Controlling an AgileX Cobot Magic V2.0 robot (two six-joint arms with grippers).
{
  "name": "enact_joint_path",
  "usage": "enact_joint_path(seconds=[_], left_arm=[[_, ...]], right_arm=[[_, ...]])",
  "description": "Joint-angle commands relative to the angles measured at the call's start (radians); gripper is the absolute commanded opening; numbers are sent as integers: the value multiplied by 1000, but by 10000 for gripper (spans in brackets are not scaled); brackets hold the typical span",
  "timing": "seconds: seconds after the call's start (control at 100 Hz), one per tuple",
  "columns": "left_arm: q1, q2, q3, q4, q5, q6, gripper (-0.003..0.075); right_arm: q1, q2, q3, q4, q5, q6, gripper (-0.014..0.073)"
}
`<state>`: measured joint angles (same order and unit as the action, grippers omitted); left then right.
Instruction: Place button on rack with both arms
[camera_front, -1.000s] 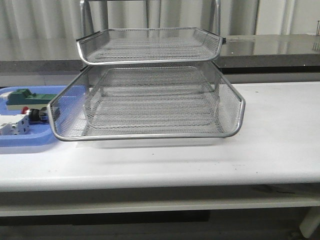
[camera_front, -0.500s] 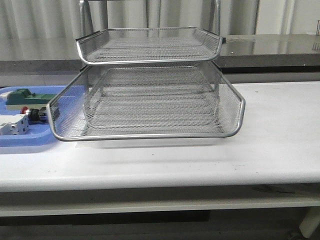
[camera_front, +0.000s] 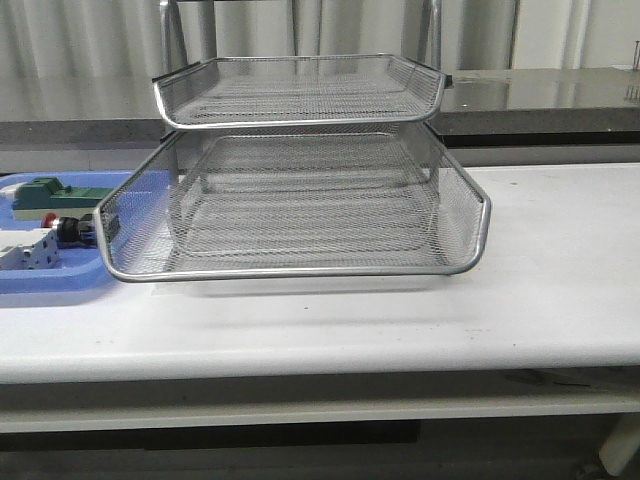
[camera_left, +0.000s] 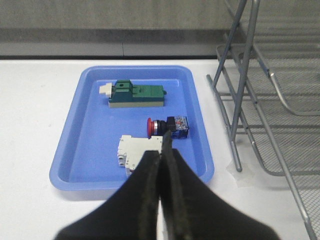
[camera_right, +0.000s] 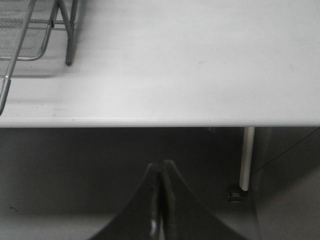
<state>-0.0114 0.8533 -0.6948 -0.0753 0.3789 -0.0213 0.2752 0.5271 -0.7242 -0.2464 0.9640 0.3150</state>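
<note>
The button, red cap and blue rear block, lies on its side in a blue tray. In the front view it shows at the far left, just left of the rack's lower tier. The wire-mesh rack stands mid-table. Its chrome legs show in the left wrist view. My left gripper is shut and empty, above the tray's near edge, its tips short of the button. My right gripper is shut and empty, high in front of the table's edge. Neither arm shows in the front view.
A green block and a white breaker also lie in the blue tray. The table's front edge and a white table leg show in the right wrist view. A dark counter runs behind the rack.
In the front view the blue tray with its parts has not moved. The rack has not moved.
</note>
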Motion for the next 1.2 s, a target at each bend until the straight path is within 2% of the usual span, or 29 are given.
enact_joint_path(seconds=[0.0,0.13,0.33,0.64,0.82,0.92,0.99,1.04,1.11,1.19], left_arm=[[0,120,-135,8,17,12,-20],[0,306,-288,8,153,86,-20],[0,497,-467,8,329,106,-20],[0,581,-567,8,356,112,-20],[0,581,-569,8,389,234,-4],[0,581,-569,8,416,295,115],[0,581,-569,8,429,314,270],[0,581,-569,8,434,320,411],[0,581,-569,8,434,320,554],[0,581,-569,3,434,320,613]], right_arm=[[-2,2,-26,-31,-51,-2,-67],[-2,2,-26,-31,-51,-2,-67],[-2,2,-26,-31,-51,-2,-67],[-2,2,-26,-31,-50,-2,-67],[-2,2,-26,-31,-50,-2,-67],[-2,2,-26,-31,-50,-2,-67],[-2,2,-26,-31,-50,-2,-67],[-2,2,-26,-31,-50,-2,-67],[-2,2,-26,-31,-50,-2,-67],[-2,2,-26,-31,-50,-2,-67]])
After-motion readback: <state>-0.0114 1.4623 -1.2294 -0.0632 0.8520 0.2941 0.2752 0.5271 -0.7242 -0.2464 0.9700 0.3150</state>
